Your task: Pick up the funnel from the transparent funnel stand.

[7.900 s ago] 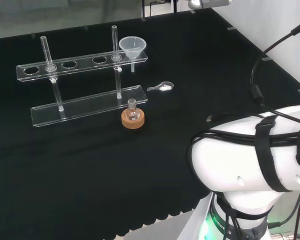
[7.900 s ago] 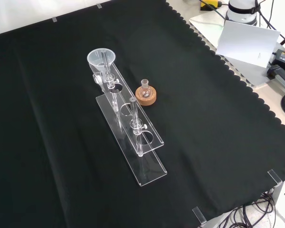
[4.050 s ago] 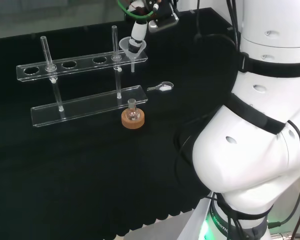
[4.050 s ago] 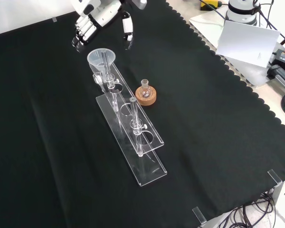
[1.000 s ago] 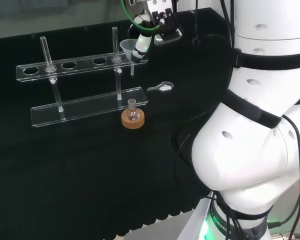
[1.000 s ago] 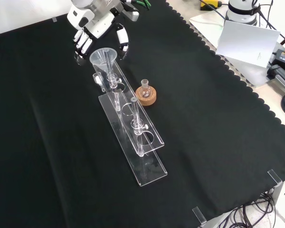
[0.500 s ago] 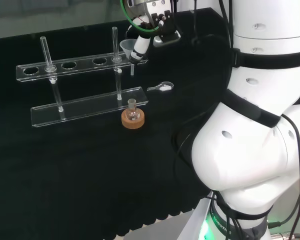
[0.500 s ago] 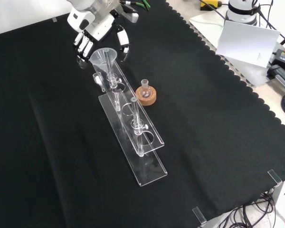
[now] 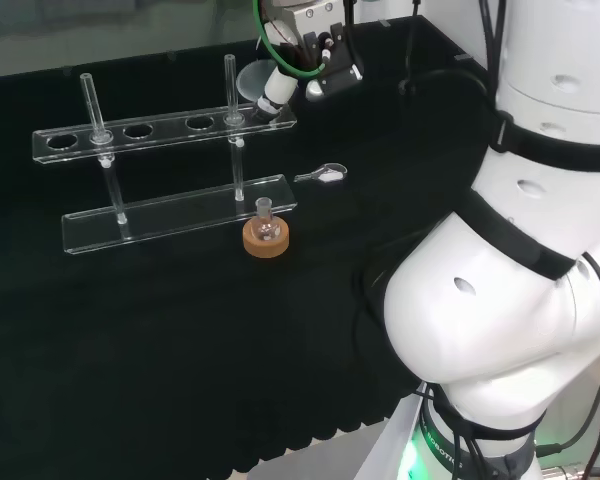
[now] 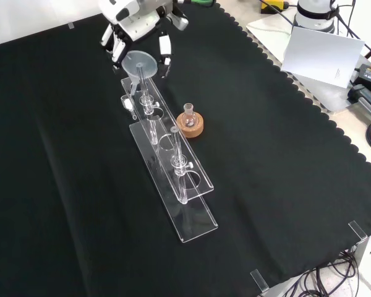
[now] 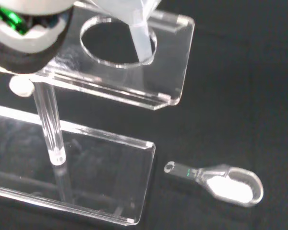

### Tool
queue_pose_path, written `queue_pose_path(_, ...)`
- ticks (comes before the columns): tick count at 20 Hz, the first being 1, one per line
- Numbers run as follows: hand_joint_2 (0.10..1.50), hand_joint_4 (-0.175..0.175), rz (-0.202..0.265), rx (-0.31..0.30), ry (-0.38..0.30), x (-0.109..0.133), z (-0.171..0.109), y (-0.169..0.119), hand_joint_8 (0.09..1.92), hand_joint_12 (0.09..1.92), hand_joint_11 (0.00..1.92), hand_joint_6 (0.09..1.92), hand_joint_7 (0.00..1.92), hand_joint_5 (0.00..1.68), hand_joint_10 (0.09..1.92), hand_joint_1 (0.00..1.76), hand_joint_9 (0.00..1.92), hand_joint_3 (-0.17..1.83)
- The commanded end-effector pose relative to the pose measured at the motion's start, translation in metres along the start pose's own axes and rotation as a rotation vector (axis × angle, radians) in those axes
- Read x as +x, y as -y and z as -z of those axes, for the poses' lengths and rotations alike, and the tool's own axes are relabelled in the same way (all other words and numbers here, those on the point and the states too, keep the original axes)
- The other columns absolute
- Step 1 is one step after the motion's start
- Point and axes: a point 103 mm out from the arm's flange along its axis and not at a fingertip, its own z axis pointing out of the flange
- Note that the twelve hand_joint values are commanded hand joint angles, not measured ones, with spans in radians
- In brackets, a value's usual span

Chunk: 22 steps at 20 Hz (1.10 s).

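At the upper left of the front view, the hand (image 10: 138,25) pinches the funnel (image 10: 139,65), its spout just above the stand (image 10: 195,179).

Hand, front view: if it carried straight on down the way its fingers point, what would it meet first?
Probably the funnel itself: the hand sits right above it, fingers either side of its rim. Below comes the stand's top shelf. Depth is hard to judge here.
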Motion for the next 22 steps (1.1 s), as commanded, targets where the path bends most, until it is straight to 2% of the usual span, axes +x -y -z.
queue_pose_path(1,0.89,0.175,-0.019,-0.031,0.038,-0.003,0.035,0.019,0.92,1.28,0.56,0.97,1.05,1.04,0.63,1.03,1.23,0.38)
queue_pose_path(8,0.91,0.175,-0.061,0.0,0.015,-0.001,0.065,0.059,0.93,1.28,0.56,0.99,1.03,1.02,0.63,1.03,1.23,0.35)
queue_pose_path(12,0.92,0.175,-0.086,0.009,-0.041,0.001,0.079,0.085,0.93,1.28,0.55,0.99,1.02,1.02,0.63,1.03,1.23,0.35)
queue_pose_path(15,0.92,0.175,-0.104,0.036,-0.084,0.008,0.082,0.102,0.93,1.28,0.55,0.99,1.02,1.02,0.63,1.03,1.23,0.35)
queue_pose_path(22,0.93,0.175,-0.115,0.062,-0.127,0.015,0.072,0.123,0.92,1.29,0.54,1.01,1.01,1.01,0.63,1.02,1.23,0.34)
